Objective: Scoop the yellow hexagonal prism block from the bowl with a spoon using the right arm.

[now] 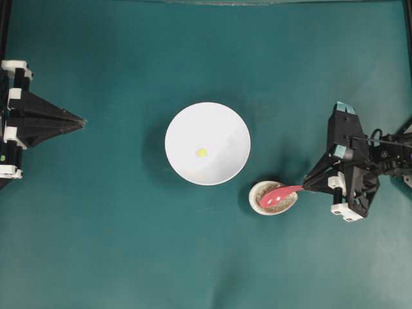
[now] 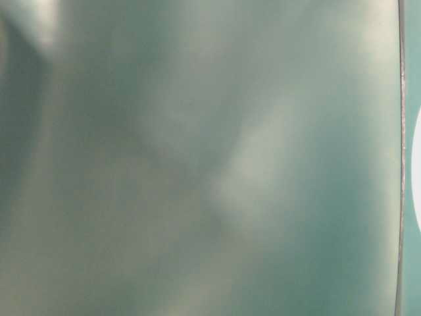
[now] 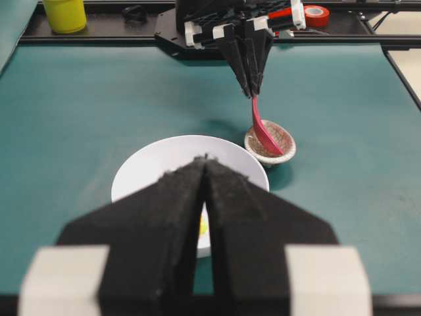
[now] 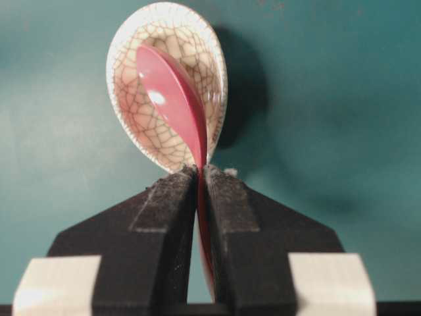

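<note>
The white bowl (image 1: 207,143) sits mid-table with the tiny yellow hexagonal prism block (image 1: 201,152) lying inside it. The pink-red spoon (image 1: 280,194) rests with its scoop in a small crackle-glazed dish (image 1: 273,197), to the right of the bowl and nearer the front. My right gripper (image 1: 305,187) is shut on the spoon's handle; in the right wrist view the handle (image 4: 201,197) runs between the pads. My left gripper (image 1: 82,120) is shut and empty, at the far left, pointing toward the bowl (image 3: 171,164). The block (image 3: 203,227) peeks between its fingers.
A yellow cup (image 3: 64,14) and a red tape roll (image 3: 317,14) stand on the black frame beyond the table's edge in the left wrist view. The table-level view is a teal blur. Green mat surrounds the bowl.
</note>
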Controlling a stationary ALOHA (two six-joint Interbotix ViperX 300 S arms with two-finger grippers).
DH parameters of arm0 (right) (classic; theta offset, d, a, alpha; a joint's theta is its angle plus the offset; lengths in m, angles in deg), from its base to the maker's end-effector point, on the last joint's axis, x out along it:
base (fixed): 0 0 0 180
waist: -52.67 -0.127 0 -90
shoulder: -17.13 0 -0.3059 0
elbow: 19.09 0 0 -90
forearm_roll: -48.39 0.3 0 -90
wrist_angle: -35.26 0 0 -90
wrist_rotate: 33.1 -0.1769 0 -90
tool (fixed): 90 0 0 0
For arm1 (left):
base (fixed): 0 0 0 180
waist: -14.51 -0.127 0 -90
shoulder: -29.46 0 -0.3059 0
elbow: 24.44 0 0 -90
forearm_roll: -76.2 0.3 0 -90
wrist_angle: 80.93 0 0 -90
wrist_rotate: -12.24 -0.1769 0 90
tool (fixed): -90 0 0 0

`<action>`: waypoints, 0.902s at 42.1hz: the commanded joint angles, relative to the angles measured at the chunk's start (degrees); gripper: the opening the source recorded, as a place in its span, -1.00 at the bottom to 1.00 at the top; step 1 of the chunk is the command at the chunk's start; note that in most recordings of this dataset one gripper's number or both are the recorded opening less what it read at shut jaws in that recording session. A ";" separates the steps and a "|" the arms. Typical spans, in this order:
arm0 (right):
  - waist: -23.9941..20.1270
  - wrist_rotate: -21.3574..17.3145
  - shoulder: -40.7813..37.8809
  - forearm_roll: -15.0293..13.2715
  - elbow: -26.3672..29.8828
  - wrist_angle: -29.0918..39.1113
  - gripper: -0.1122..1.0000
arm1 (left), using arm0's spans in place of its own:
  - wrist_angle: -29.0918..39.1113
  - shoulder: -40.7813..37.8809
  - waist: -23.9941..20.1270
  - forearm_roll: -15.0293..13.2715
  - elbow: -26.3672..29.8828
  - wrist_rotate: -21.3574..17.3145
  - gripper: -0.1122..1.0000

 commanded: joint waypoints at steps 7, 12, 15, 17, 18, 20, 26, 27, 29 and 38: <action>-0.09 -0.18 0.35 0.09 1.41 -0.35 -0.63 | -0.26 -0.26 0.09 0.18 0.97 -0.09 -0.80; -0.18 -0.09 0.70 0.09 1.32 -0.35 -0.51 | -0.26 -0.26 0.09 0.18 0.97 -0.09 -0.80; -0.09 -0.09 0.97 0.00 1.23 -0.35 -0.30 | -0.26 -0.26 0.09 0.18 0.97 -0.09 -0.80; -0.18 -0.09 1.14 -0.09 1.05 -0.44 -0.15 | -0.26 -0.26 0.00 0.18 0.97 -0.09 -0.80; -0.09 -0.09 1.32 -0.18 0.97 -0.53 -0.07 | -0.26 -0.26 0.00 0.18 0.97 -0.09 -0.80; -0.18 0.00 1.49 -0.26 0.88 -0.62 0.07 | -0.26 -0.26 0.00 0.18 0.97 -0.09 -0.80; -0.18 0.44 1.76 -2.29 0.35 -2.55 0.23 | -0.26 -0.35 0.09 0.18 0.97 -0.09 -0.80; -0.18 0.44 1.76 -2.90 0.18 -3.16 0.23 | -0.18 -0.35 0.09 0.18 0.88 -0.09 -0.80; -0.44 0.44 1.76 -4.22 -0.53 -5.62 0.22 | -0.18 -0.26 0.00 0.18 0.97 -0.09 -0.80; -0.62 0.44 -0.09 -6.77 -6.77 -25.49 0.22 | -0.26 -0.26 0.09 0.18 0.97 -0.09 -0.80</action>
